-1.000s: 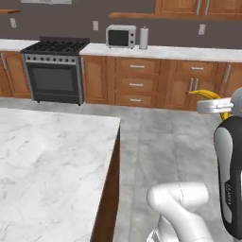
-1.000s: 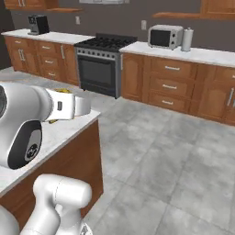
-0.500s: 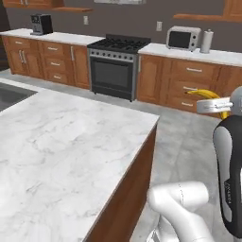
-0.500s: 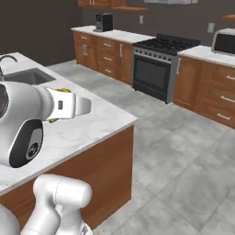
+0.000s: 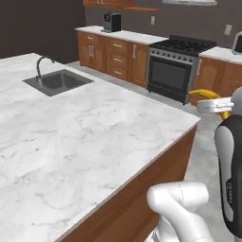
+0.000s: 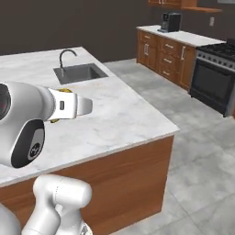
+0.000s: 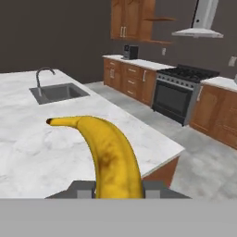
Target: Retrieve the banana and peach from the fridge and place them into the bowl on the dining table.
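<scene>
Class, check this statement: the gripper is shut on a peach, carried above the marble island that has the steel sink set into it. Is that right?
Not quite. The fruit is wrong: the hand view shows the gripper shut on a long yellow banana, not a peach. The rest stands: below it lies the marble island with the steel sink set into it.

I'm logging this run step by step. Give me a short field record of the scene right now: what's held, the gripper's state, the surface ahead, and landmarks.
held item: banana, yellow with brown speckling, its tip pointing up and left in the hand view
gripper: gripper shut on the banana, carried in the air
surface ahead: kitchen island, white grey-veined marble top on a wooden base
sink: steel sink with a curved tap, set in the island's far part
background: black stove, wooden cabinets, coffee machine on the far counter
bowl: cannot tell where it is
</scene>
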